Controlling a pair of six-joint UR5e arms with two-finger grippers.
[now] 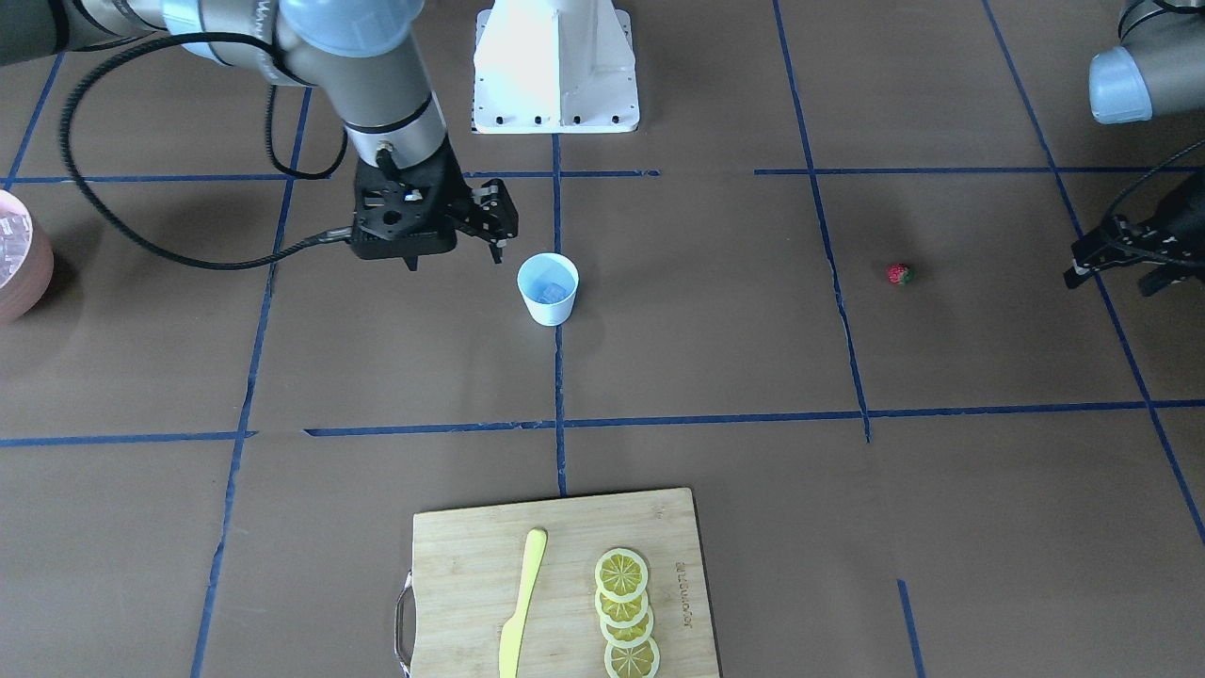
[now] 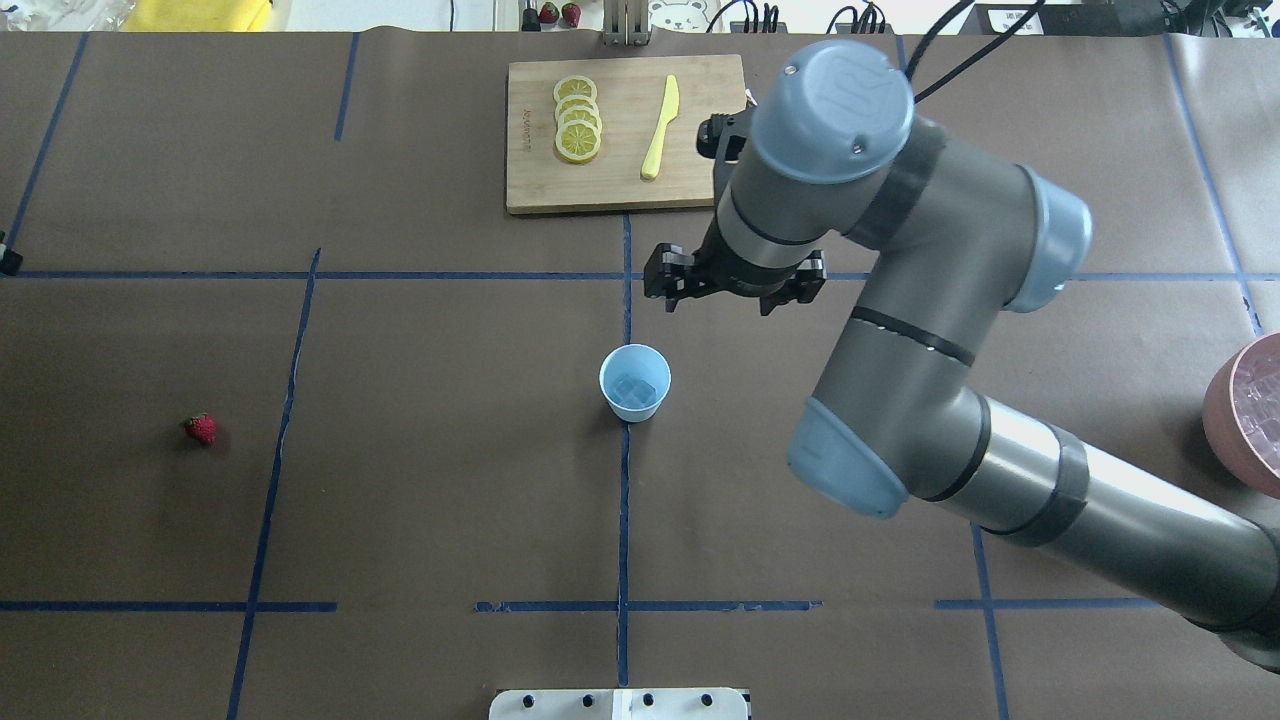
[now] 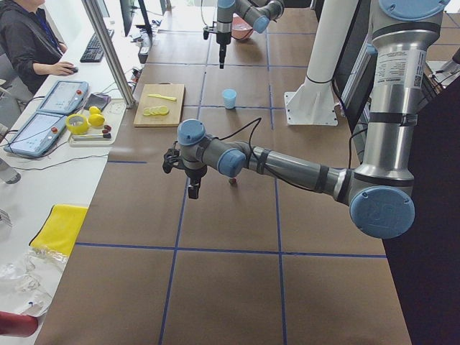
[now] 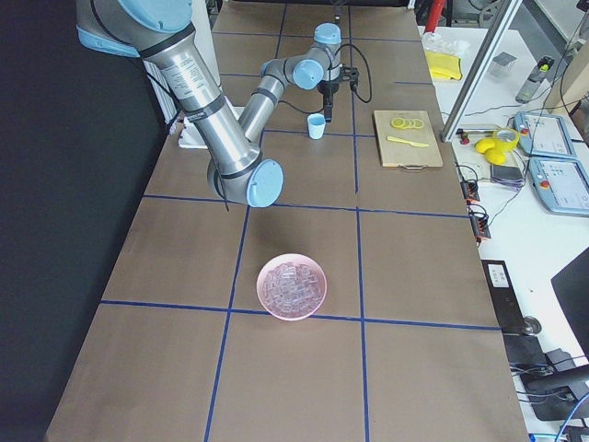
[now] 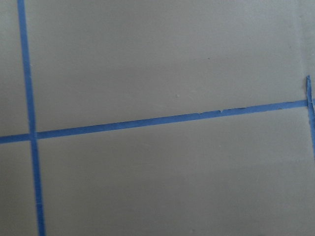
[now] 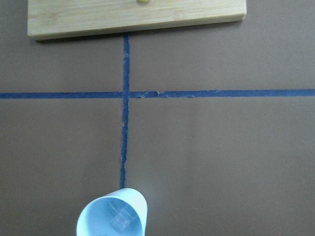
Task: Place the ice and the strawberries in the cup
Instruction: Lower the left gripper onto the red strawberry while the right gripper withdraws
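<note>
The white cup with a pale blue inside stands near the table's middle and holds clear ice. From the right wrist it shows low down as the cup. My right gripper hovers open and empty just beside the cup, on the pink bowl's side. One small red strawberry lies alone on the brown mat, far off on my left side. My left gripper hangs above the mat a little beyond the strawberry, its fingers apart with nothing between them. The left wrist view holds only mat and blue tape.
A pink bowl full of ice cubes sits at my far right. A wooden cutting board with lemon slices and a yellow knife lies at the far edge. A person sits at the side desk.
</note>
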